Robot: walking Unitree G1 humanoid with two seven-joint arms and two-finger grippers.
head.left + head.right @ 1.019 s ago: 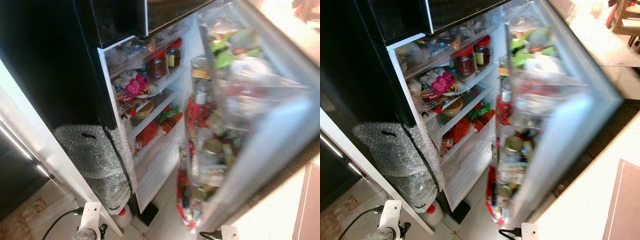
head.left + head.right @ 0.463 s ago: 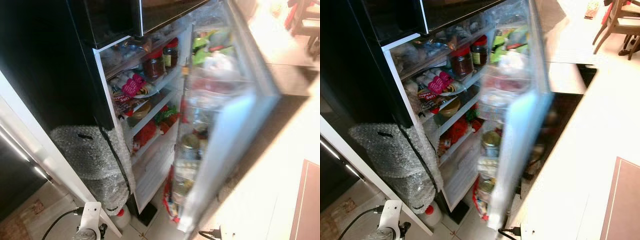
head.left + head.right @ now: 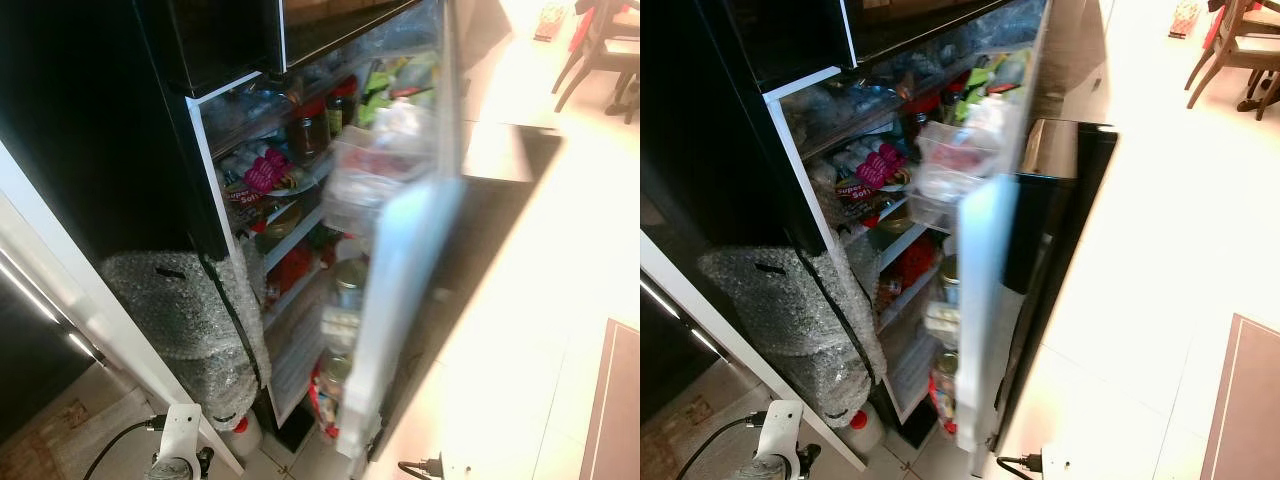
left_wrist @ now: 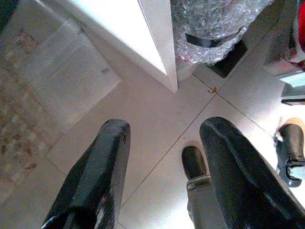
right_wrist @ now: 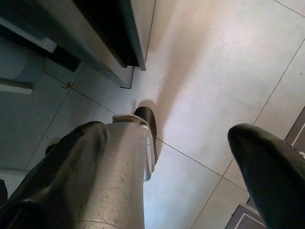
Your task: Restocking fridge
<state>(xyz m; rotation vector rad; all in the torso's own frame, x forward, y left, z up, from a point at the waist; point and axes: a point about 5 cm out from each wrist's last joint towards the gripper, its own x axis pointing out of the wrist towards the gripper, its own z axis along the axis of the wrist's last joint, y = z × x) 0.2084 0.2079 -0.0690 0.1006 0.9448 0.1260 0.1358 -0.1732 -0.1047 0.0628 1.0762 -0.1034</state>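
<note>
The black fridge [image 3: 120,120] stands open on the left, its shelves [image 3: 290,215] packed with red-lidded jars [image 3: 305,130], a pink packet [image 3: 263,172] and other food. Its door [image 3: 400,300] is half swung in and shows its white edge. The door's racks hold jars and bottles [image 3: 345,290]. My left gripper [image 4: 164,133] hangs open over the floor tiles, holding nothing. My right gripper [image 5: 167,138] also hangs open above the tiles, beside my silver leg [image 5: 114,181].
A bubble-wrapped bundle [image 3: 190,310] leans against the fridge's lower left side, next to a white panel [image 3: 60,290]. A chair [image 3: 600,50] stands at the far right. A dark mat [image 3: 615,400] lies at the right edge, and a cable [image 3: 120,445] runs over the floor tiles.
The fridge door has swung left toward the fridge, from wide open to about half shut. Both arms hang as before.
</note>
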